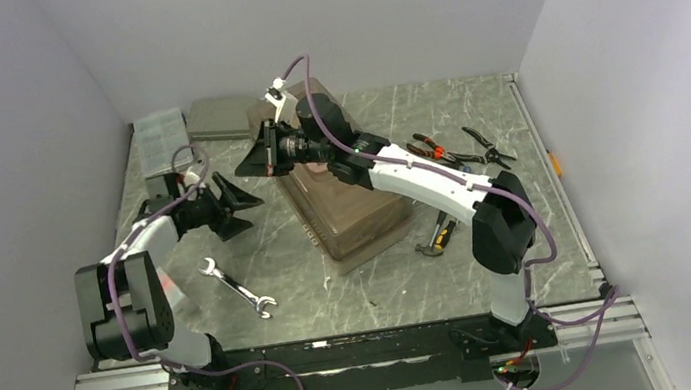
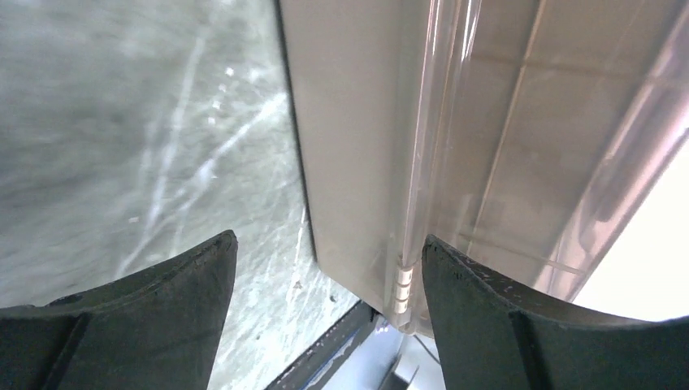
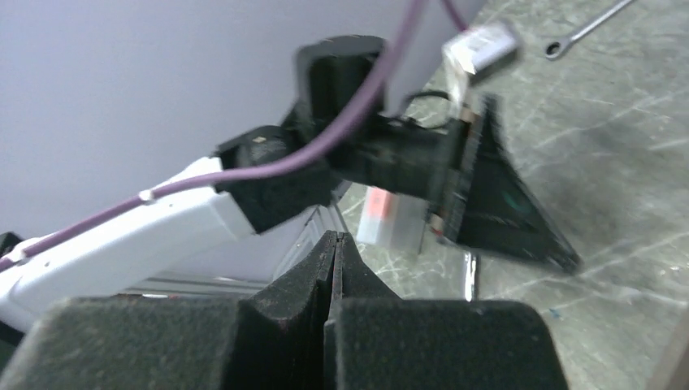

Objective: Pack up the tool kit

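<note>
the toolbox (image 1: 349, 217), tan-brown and closed, sat in the middle of the marbled table (image 1: 374, 292), long side running from far left to near right. the right gripper (image 1: 251, 162) hung over its far left end, reaching in from the right across the lid. in the right wrist view the right gripper (image 3: 335, 240) had its jaws pressed together with nothing between them. the left gripper (image 1: 251, 214) was left of the toolbox, apart from it with a strip of bare table between, its fingers pointing right. in the left wrist view the left gripper (image 2: 329, 240) had its jaws spread wide and held nothing. between its fingers (image 2: 175, 284) showed table and a pale flat panel (image 2: 349, 146) touching clear plastic (image 2: 520, 162) with compartment lines and a small white hinge. which box those belonged to, that view did not settle. a steel wrench (image 1: 238, 288) lay on the table near the left arm, on the near left of the toolbox and well apart from both grippers. a hammer (image 1: 438, 236) lay just beside the toolbox's near right corner, partly under the right arm. two pairs of pliers (image 1: 436, 150) lay far right, near each other. a clear organiser box (image 1: 161, 139) and a flat grey case (image 1: 222, 117) sat side by side at the far left edge, beyond the left gripper.
</note>
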`<action>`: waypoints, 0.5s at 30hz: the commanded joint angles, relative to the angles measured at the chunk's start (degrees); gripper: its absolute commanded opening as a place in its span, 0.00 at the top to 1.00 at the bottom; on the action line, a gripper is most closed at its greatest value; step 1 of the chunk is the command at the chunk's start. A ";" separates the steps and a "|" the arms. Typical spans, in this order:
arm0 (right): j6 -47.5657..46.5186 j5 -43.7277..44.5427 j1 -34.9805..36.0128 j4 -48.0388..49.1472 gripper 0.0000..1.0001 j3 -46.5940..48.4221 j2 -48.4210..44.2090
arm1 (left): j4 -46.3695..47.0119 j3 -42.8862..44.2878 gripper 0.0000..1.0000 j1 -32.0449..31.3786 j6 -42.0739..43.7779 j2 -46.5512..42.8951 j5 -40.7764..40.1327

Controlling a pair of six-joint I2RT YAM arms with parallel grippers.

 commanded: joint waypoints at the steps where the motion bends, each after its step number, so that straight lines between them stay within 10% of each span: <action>1: 0.55 -1.01 -2.09 2.02 1.00 0.47 -1.11 | -6.96 3.74 0.13 5.73 6.59 -4.62 2.88; 4: -1.80 -0.17 -3.20 -1.77 0.86 3.25 -1.61 | -9.88 5.28 0.12 6.64 7.94 -6.55 1.05; 7: -5.33 0.69 -5.24 -9.63 0.32 8.27 -1.53 | -9.43 4.97 0.08 6.55 6.64 -9.41 -1.02; 9: -7.82 1.78 -7.15 -14.50 0.13 10.31 -2.07 | -6.88 2.99 0.05 5.73 4.21 -12.30 -2.56; 15: -13.30 3.49 -16.63 -21.33 0.00 5.61 -7.58 | 1.89 -3.53 0.01 -1.63 -4.26 -20.19 -10.56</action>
